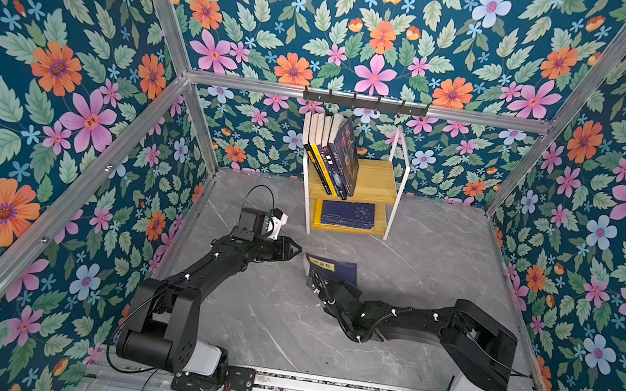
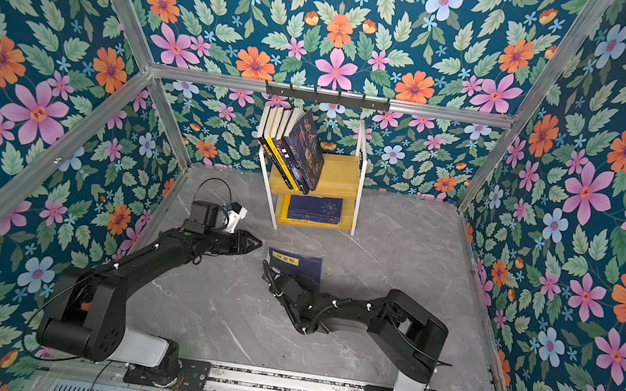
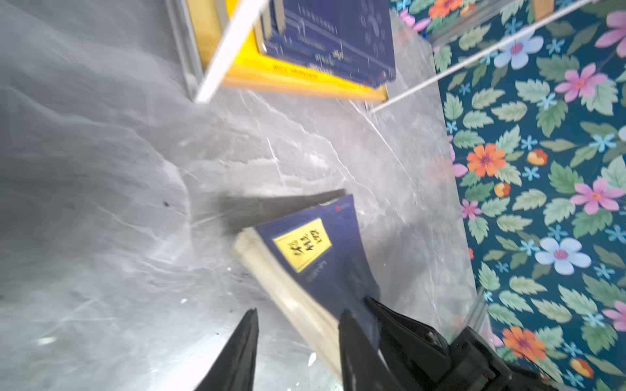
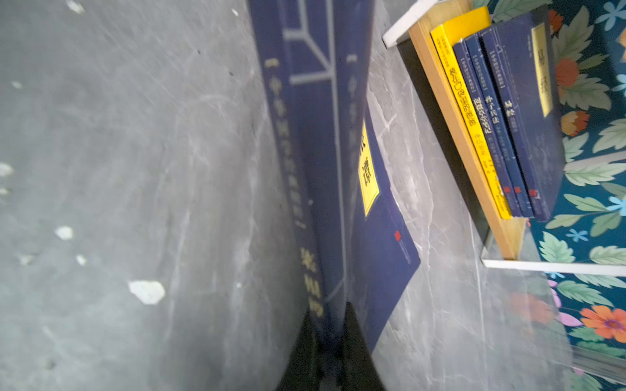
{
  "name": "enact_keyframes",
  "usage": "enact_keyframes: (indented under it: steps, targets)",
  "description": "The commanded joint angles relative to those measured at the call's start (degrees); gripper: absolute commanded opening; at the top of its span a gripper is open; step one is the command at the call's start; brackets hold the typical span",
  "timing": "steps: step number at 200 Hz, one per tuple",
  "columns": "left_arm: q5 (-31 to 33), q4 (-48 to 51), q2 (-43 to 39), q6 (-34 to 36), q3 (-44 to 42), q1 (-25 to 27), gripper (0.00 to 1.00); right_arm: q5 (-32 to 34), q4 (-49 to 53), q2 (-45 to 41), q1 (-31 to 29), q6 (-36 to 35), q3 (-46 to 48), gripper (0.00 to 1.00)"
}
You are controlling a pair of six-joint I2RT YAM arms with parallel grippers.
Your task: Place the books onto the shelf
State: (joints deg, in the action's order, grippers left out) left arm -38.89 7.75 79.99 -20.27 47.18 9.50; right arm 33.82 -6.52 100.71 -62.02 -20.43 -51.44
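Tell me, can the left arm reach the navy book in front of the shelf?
Probably yes: the left gripper hangs open right beside the navy book, nothing between them, though the right gripper pinches its spine.

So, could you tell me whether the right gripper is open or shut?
Shut on the book: in its wrist view the right gripper pinches the spine with no gap.

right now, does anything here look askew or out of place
On the top board of the small wooden white-framed shelf, the upright paperbacks lean sideways at its left end, not straight. The navy yellow-labelled book on the grey marble table sits tilted, one edge raised, pinched by the right end effector.
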Motion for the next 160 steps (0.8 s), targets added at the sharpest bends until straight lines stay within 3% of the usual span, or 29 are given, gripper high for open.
enact_keyframes:
  steps: [1,93,160]
  targets:
    - [0.88,-1.74,-2.13,1.02,-1.06,-3.21,0.48,1.49,0.01,-1.54,0.43,-4.55,-0.39,0.00]
    - [0.05,-2.74,-8.61,7.13,-3.25,-13.98,0.70,-1.23,5.36,-7.70,9.20,-23.16,-9.33,0.00]
    - [-1.92,-1.05,-8.70,10.03,-1.30,-15.06,0.74,1.18,-3.13,-1.23,16.23,-36.65,-16.57,0.00]
